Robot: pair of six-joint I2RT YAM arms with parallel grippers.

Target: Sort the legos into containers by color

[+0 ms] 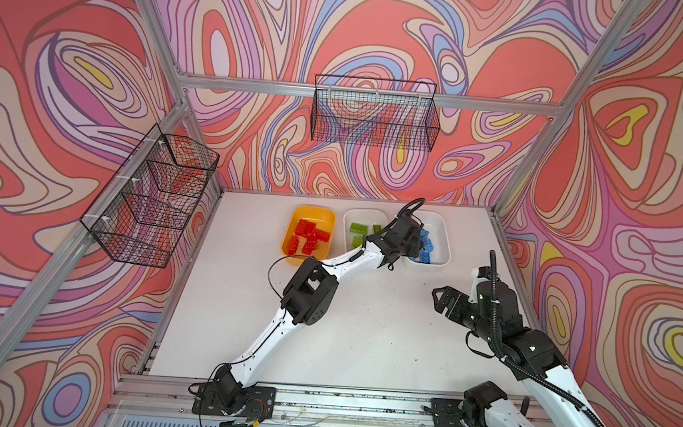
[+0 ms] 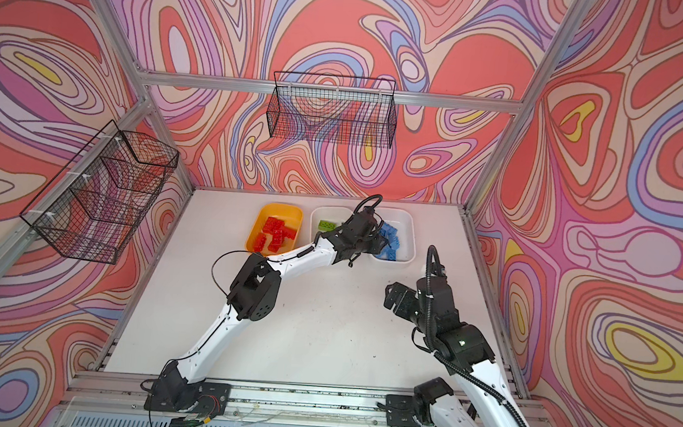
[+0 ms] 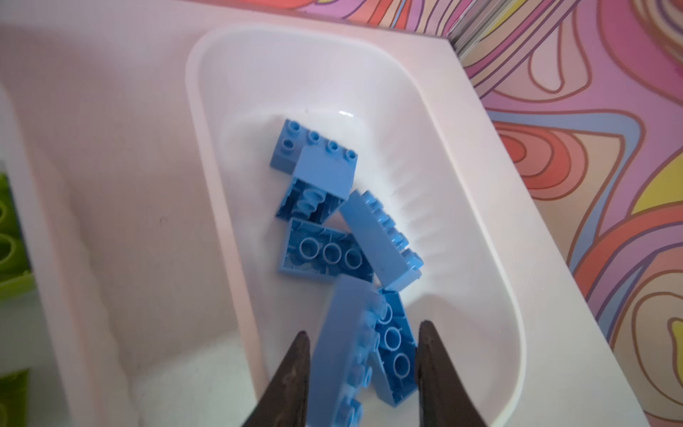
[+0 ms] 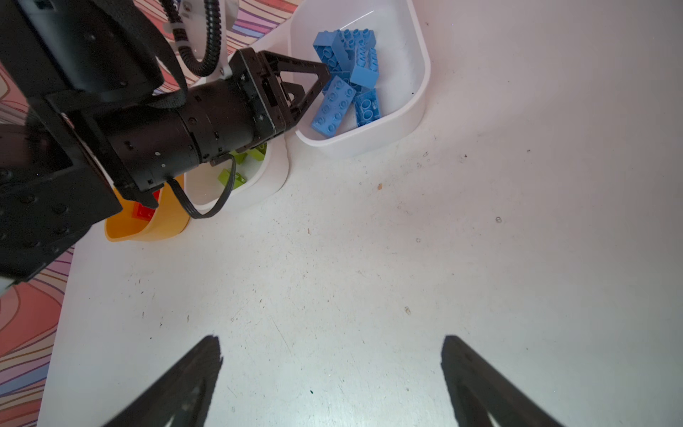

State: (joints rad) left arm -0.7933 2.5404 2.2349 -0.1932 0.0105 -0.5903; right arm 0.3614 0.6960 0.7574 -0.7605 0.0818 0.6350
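Note:
Three containers stand in a row at the back of the table. The yellow-orange tub point(image 1: 310, 212) holds red legos point(image 1: 309, 235). The middle white tub point(image 1: 365, 213) holds lime green legos point(image 1: 358, 228). The right white tub point(image 1: 444, 239) point(image 3: 207, 155) holds several blue legos point(image 3: 321, 255). My left gripper point(image 3: 364, 329) point(image 1: 419, 241) hangs over this tub, jaws apart. A blurred blue lego point(image 3: 340, 351) lies between them, against one finger and clear of the other. My right gripper point(image 4: 330, 338) point(image 1: 441, 299) stands open over bare table, holding nothing.
One black wire basket point(image 1: 375, 113) hangs on the back wall and another point(image 1: 153, 195) on the left wall. The left arm point(image 1: 305, 286) stretches diagonally across the table's middle. The right white tub sits close to the table's back right corner point(image 3: 449, 42).

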